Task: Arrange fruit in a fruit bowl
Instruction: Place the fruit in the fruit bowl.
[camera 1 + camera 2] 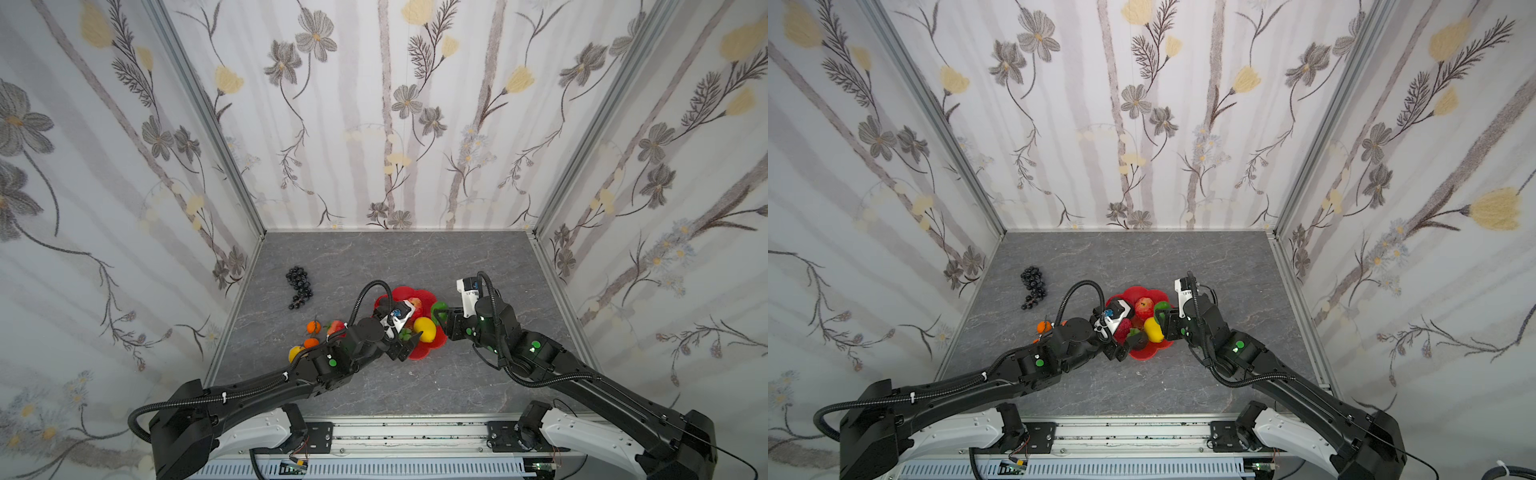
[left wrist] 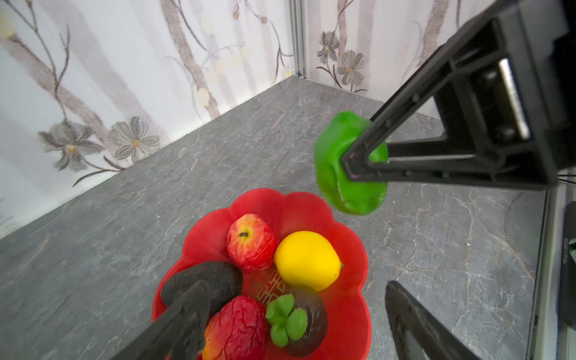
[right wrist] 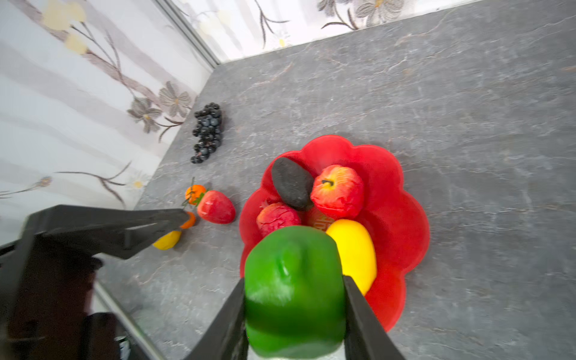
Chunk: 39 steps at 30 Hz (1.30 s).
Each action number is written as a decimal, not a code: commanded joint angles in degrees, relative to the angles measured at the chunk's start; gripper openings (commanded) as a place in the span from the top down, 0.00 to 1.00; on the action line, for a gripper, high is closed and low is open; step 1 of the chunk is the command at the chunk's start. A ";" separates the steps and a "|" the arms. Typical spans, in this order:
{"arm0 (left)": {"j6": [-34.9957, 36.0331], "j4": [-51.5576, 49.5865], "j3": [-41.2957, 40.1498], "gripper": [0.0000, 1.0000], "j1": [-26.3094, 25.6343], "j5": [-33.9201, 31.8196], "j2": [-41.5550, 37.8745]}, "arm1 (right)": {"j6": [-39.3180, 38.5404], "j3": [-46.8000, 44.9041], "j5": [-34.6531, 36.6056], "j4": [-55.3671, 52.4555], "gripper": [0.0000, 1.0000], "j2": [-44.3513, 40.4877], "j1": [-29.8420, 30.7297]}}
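Right now the right tool (image 3: 293, 279) is clamped on the green fruit (image 2: 333, 187), one finger on each side. The fruit is lifted off the table (image 1: 415, 257) at the right rim of the bowl (image 3: 402, 218). Left tool (image 2: 296, 283) hangs over the bowl's left side, jaws spread wide, nothing between them. One finger crosses in front of the avocado (image 2: 221, 274), contact unclear. Bowl sits mid-table holding apple (image 2: 251, 241), lemon (image 2: 307, 260), avocado, bumpy red fruit (image 2: 240, 327) and a dark fruit (image 2: 314, 325) with green leaves, crowded round the gold emblem (image 2: 268, 288). Loose on the table left of the bowl: strawberry (image 3: 216, 207), orange (image 3: 194, 192) just beside it, second orange (image 3: 190, 219), yellow fruit (image 3: 168, 241). Grapes (image 1: 299, 286) lie farther back, well apart.
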 commanded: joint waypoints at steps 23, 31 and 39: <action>-12.65 -13.16 -15.97 0.00 10.59 -18.72 -28.97 | -13.42 17.26 8.43 -5.16 0.62 30.81 -3.53; -13.27 -13.04 -17.95 0.00 12.31 -17.44 -32.82 | -13.72 18.96 8.69 -6.31 0.62 35.56 -3.62; -13.31 -12.43 -18.01 0.00 12.63 -16.92 -32.16 | -14.34 19.61 9.25 -6.25 0.60 39.26 -3.58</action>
